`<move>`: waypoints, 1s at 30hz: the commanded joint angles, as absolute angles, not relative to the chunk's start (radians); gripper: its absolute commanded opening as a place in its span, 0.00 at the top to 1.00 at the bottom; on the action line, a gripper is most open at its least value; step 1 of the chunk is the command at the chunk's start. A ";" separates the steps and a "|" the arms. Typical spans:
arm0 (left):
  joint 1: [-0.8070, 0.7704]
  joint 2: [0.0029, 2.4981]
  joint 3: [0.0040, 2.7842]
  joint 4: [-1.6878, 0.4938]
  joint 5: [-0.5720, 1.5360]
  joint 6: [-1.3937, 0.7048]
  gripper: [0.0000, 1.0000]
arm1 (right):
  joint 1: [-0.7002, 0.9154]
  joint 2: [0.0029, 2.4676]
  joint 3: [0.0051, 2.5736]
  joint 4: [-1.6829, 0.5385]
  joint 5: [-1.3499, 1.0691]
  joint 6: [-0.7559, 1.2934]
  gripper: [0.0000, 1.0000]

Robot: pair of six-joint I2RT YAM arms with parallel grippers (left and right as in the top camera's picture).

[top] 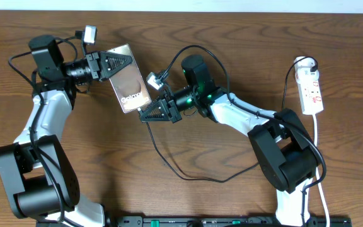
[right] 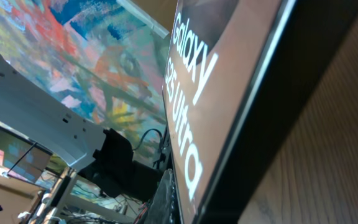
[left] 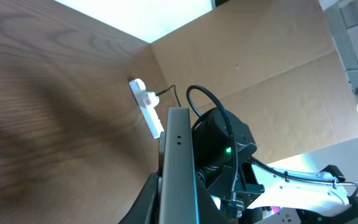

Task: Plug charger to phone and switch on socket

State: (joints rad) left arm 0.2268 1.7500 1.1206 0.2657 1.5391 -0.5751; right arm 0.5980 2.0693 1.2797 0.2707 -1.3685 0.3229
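Observation:
The phone (top: 130, 81) is held off the table between both arms, screen up, with white "Galaxy" lettering. My left gripper (top: 114, 64) is shut on its far end; in the left wrist view the phone (left: 178, 162) stands edge-on between the jaws. My right gripper (top: 145, 113) is at the phone's near end, its fingers together where the charger cable (top: 169, 162) ends; the plug tip is hidden. The right wrist view has the phone's screen (right: 229, 93) in its middle, with one finger (right: 165, 199) beside it. The socket (top: 311, 89) lies at the far right, also in the left wrist view (left: 146, 106).
The charger cable loops across the table in front of the right arm and rises to a black plug (top: 309, 63) at the socket's far end. The socket's white cord (top: 318, 151) runs toward the table's front edge. The robots' own black wires arch over both wrists.

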 commanded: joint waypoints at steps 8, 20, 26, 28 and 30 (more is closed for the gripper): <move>0.208 1.728 1.116 0.267 1.571 -0.557 0.93 | 0.590 2.068 1.283 0.281 -1.368 0.337 0.99; 0.208 1.728 1.116 0.268 1.571 -0.550 0.93 | 0.582 2.068 1.283 0.281 -1.368 0.337 0.99; 0.208 1.728 1.116 0.268 1.571 -0.550 0.93 | 0.575 2.068 1.283 0.281 -1.368 0.337 0.99; 0.208 1.728 1.116 0.267 1.571 -0.550 0.93 | 0.575 2.068 1.283 0.281 -1.368 0.337 0.99; 0.208 1.728 1.116 0.267 1.571 -0.550 0.93 | 0.575 2.068 1.283 0.281 -1.368 0.337 0.99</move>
